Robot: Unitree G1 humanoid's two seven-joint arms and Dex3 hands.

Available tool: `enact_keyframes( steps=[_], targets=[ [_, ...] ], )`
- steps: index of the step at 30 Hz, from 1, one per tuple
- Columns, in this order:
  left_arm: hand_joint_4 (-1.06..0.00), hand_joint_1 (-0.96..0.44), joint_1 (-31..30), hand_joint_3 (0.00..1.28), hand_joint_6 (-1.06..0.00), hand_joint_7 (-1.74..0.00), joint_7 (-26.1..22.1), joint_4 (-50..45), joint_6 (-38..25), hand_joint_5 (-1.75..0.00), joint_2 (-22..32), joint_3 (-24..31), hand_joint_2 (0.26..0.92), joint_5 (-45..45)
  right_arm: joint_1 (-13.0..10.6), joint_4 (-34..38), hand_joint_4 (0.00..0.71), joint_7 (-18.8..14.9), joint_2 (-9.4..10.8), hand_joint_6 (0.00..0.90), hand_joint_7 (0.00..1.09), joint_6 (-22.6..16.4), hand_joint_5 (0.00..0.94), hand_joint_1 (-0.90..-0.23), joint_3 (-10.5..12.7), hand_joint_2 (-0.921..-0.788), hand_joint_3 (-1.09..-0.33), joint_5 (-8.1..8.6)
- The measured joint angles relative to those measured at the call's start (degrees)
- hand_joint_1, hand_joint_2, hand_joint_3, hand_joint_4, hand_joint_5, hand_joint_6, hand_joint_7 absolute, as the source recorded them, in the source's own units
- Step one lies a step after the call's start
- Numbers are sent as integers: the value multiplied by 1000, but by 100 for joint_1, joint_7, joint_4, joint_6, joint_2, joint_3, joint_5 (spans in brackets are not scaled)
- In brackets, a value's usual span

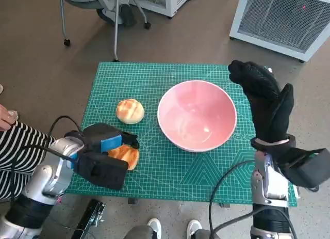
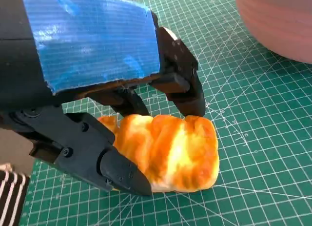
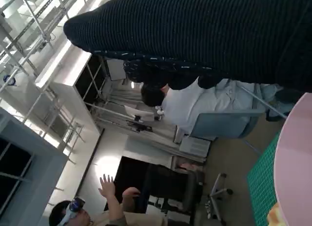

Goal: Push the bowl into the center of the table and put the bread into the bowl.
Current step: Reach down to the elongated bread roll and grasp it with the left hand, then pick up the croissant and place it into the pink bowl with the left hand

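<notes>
Looking down from the head camera, I see my left robot hand at the near left of the counter, its fingers closed around a golden bread loaf that lies on the green cutting mat; the grip looks firm from the left wrist camera. A second, round bun sits just beyond it, toward the far side, apart from the hand. The pink bowl stands upright near the middle, slightly right. My right robot hand hangs just right of the bowl, gloved, grasping nothing; whether its fingers are spread or curled I cannot tell. A person is at the near left.
</notes>
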State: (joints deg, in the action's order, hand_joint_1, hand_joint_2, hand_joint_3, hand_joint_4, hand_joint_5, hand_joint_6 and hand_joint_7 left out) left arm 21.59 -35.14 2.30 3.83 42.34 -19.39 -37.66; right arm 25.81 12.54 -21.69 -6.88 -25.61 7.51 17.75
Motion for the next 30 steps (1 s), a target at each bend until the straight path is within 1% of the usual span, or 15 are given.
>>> enact_keyframes(
  steps=[6,14,19,23,30],
  targets=[
    [-837,2,10,15,-674,-1106,108,121,137,-1013,-2,1,898,-2,0,15,173,0,0,103,386,0,1,-684,5,-921,-679,3],
    [-840,1,75,13,-696,-1046,272,314,401,-1055,-7,2,896,24,1,24,172,0,6,101,386,0,0,-684,4,-921,-680,3],
    [-847,1,106,12,-702,-1036,315,383,508,-1051,-11,8,894,52,0,24,172,-1,8,101,386,0,0,-684,5,-921,-680,6],
    [-851,1,114,11,-707,-1032,324,404,564,-1045,-16,28,893,77,0,26,172,-2,10,101,387,-1,0,-686,6,-921,-680,8],
    [-848,1,131,12,-688,-1087,328,436,616,-1012,-33,76,896,172,1,34,173,-8,11,101,387,-1,0,-683,11,-921,-679,13]
  ],
)
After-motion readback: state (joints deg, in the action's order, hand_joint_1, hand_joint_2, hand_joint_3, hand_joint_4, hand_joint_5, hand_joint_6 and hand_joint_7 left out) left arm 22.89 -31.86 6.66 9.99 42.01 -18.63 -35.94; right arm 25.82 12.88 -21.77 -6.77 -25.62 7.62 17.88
